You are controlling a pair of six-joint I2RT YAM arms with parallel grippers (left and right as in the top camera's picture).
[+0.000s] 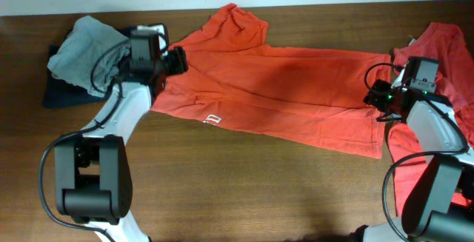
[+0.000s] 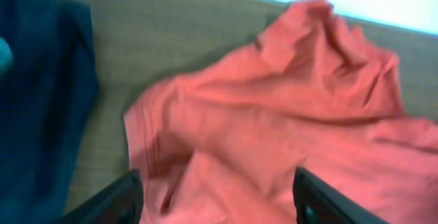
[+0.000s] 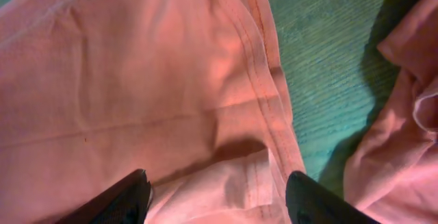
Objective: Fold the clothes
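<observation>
Jaws apart, left and right; two T-shirts: spread T-shirt (image 1: 296, 86), bunched T-shirt (image 1: 452, 38).

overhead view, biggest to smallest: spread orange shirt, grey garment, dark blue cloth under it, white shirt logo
1. spread orange shirt
2. grey garment
3. dark blue cloth, partly covered, so unsure
4. white logo

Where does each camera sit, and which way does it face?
Overhead: above the table, looking straight down; orange T-shirt spread out, left arm and right arm visible.
Left wrist: on its arm, facing the shirt's bunched end and a dark blue garment; open fingers show.
Right wrist: on its arm, facing the shirt's hem; open fingers show.
Shared: the same T-shirt.
</observation>
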